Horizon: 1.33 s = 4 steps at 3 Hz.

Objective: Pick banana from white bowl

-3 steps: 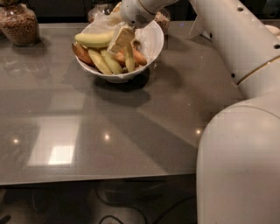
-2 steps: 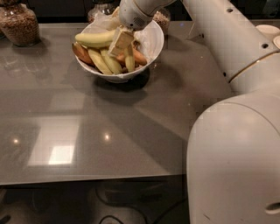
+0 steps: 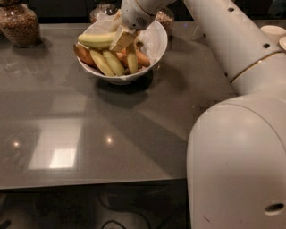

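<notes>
The white bowl (image 3: 156, 42) stands at the back of the grey table, with a crinkled white liner. The long pale yellow-green banana (image 3: 94, 39) lies across the top of the fruit in it, pointing left. Shorter yellow bananas (image 3: 111, 62) and an orange-brown fruit (image 3: 142, 58) lie below it. My gripper (image 3: 121, 39) reaches down into the bowl from above and sits at the right end of the long banana, hiding that end.
A jar of brown contents (image 3: 20, 24) stands at the back left. Two more jars (image 3: 103, 8) stand behind the bowl. Stacked cream dishes (image 3: 273, 32) are at the far right. My white arm (image 3: 237, 147) fills the right side of the view.
The gripper has stayed at the banana's right end in the bowl. The arm's upper part has shifted slightly. The banana has not visibly moved.
</notes>
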Available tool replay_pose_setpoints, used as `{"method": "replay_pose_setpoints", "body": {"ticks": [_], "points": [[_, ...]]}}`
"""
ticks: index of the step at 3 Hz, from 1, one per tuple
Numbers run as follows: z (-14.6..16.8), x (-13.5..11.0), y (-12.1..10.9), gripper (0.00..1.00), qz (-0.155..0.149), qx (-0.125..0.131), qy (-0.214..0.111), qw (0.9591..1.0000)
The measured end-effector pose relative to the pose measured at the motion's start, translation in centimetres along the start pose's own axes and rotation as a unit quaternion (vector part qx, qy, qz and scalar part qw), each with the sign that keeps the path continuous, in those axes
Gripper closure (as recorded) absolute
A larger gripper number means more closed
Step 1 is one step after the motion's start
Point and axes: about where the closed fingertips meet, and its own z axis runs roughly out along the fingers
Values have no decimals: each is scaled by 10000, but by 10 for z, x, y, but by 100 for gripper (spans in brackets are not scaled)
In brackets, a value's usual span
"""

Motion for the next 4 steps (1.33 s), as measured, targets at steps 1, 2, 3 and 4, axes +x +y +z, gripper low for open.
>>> {"method": "replay_pose_setpoints", "body": {"ticks": [1, 2, 3, 4], "points": [[-21, -15, -4, 99, -243, 233, -37, 9994], [-60, -33, -1, 100, -575, 598, -182, 9964], [-101, -45, 21, 100, -723, 884, -451, 9924], [-131, -46, 64, 100, -439, 1086, -766, 9902]]}}
